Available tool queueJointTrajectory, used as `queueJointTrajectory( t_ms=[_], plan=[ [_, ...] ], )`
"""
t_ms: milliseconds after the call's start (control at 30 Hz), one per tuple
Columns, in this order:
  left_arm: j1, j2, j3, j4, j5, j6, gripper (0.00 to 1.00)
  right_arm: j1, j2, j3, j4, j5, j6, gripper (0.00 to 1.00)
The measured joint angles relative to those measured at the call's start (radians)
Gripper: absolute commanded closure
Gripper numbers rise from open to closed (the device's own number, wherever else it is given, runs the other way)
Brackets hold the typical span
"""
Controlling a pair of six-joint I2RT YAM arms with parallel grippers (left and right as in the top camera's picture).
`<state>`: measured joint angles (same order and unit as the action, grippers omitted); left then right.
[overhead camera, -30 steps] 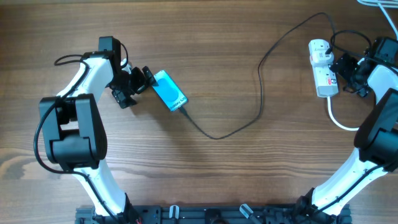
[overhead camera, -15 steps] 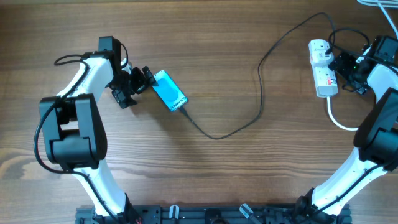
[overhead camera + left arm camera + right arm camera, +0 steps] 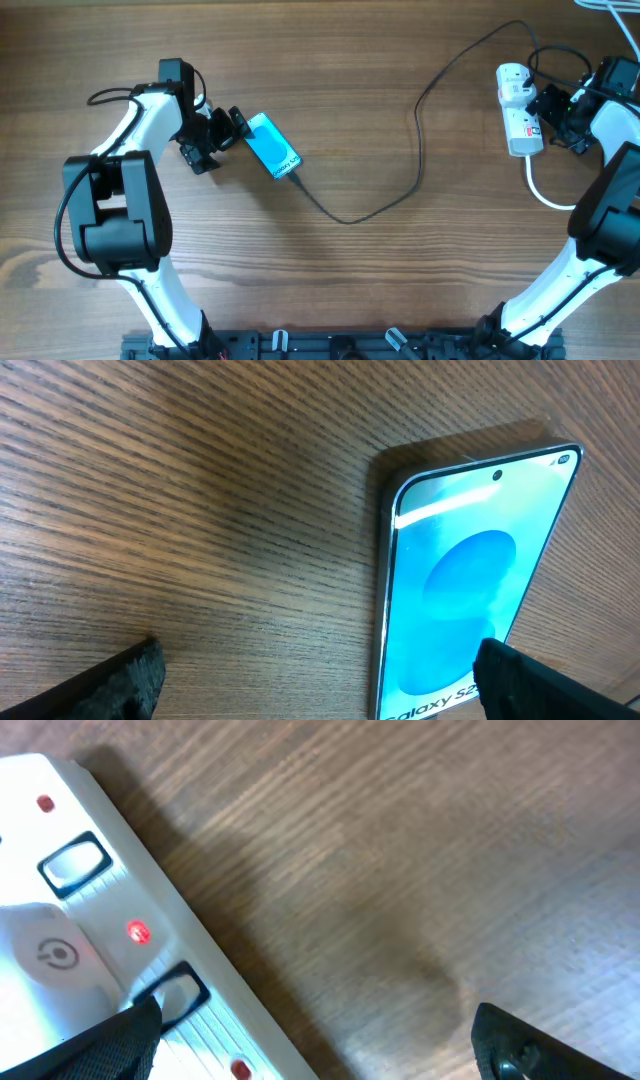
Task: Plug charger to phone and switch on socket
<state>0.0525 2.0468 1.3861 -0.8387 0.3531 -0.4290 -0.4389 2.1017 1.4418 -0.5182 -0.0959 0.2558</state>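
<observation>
Lying flat on the brown wood-grain table (image 3: 400, 280), left of centre, the small rectangular phone with the turquoise face and pale edges (image 3: 272, 146) is sitting at a slant, its screen (image 3: 470, 590) facing up. The left gripper (image 3: 222, 140) is hovering just beside the phone's far left end with its 2 black fingers spread wide and gripping nothing; in the left wrist view the gripper (image 3: 320, 685) is showing 1 fingertip (image 3: 125, 678) over bare wood and the other overlapping the phone's lower corner, though I cannot tell whether it is touching. The thin long black charger cable (image 3: 420, 130) is meeting the phone's near right end with its small plug tip, then curving across the table and up toward the far right. There the white elongated power strip socket (image 3: 519, 110) is lying with a round white plug at its far end. The right gripper (image 3: 560, 115) is moving just right of the socket, jaws fully apart and empty. In the right wrist view, the socket (image 3: 90, 910) is showing a small red light (image 3: 138, 931) glowing beside a white rocker switch (image 3: 75, 860).
</observation>
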Motion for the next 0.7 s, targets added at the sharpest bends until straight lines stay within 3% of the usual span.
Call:
queueJointTrajectory(
  t_ms=[333, 567, 700],
  plan=[
    [0.0, 0.0, 0.0, 0.0, 0.0, 0.0, 0.0, 0.036, -0.207, -0.026, -0.223, -0.046, -0.027, 0.0],
    [0.0, 0.0, 0.0, 0.0, 0.0, 0.0, 0.0, 0.12, -0.209, -0.028, -0.39, -0.09, -0.027, 0.0],
    [0.0, 0.0, 0.0, 0.0, 0.0, 0.0, 0.0, 0.135, -0.209, -0.028, -0.402, -0.092, -0.027, 0.0]
  ],
)
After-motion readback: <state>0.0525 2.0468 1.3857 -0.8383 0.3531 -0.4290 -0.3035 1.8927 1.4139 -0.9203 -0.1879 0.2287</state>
